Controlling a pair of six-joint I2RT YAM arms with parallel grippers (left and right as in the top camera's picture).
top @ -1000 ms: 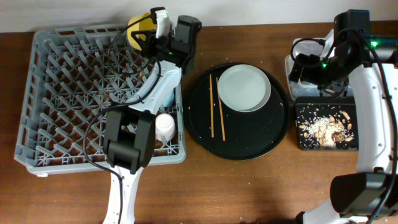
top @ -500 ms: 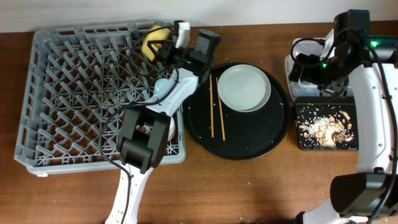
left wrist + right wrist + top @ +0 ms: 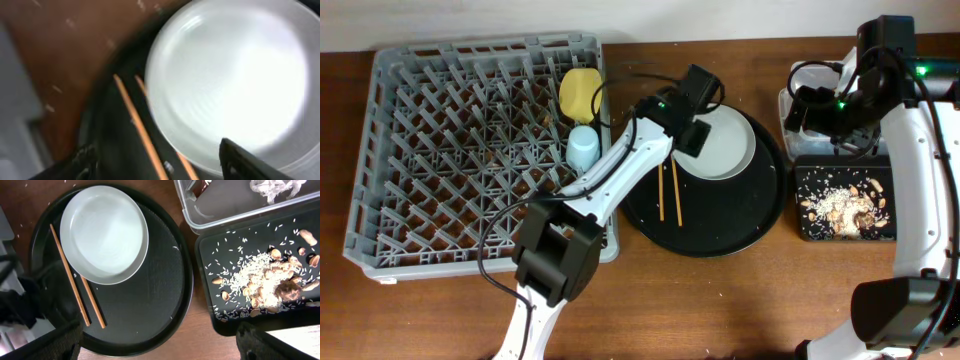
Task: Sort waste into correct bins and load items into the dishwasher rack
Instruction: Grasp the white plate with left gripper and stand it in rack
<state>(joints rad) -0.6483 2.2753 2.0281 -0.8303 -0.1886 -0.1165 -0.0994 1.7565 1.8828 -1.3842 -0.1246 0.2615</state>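
Observation:
The grey dishwasher rack [image 3: 440, 160] holds a yellow bowl [image 3: 580, 92] and a light-blue cup [image 3: 583, 148] near its right edge. My left gripper [image 3: 688, 130] [image 3: 160, 165] hangs open over the left rim of the pale plate [image 3: 725, 145] [image 3: 230, 85], empty, with the chopsticks [image 3: 667, 185] [image 3: 135, 120] lying below it. My right gripper [image 3: 160, 347] is open and empty, high above the bins. The clear tub [image 3: 225, 210] holds a white napkin [image 3: 277, 187]. The shallow black tray [image 3: 205, 255] holds the food scraps [image 3: 265, 280].
Plate and chopsticks lie on a large round black tray [image 3: 720, 225] between the rack and the bins. My left arm [image 3: 610, 180] stretches across the rack's right edge. Loose grains dot the wooden table [image 3: 720, 300].
My left gripper has opened and left the yellow bowl in the rack. It then swung right to above the plate's left rim. The right arm has not moved.

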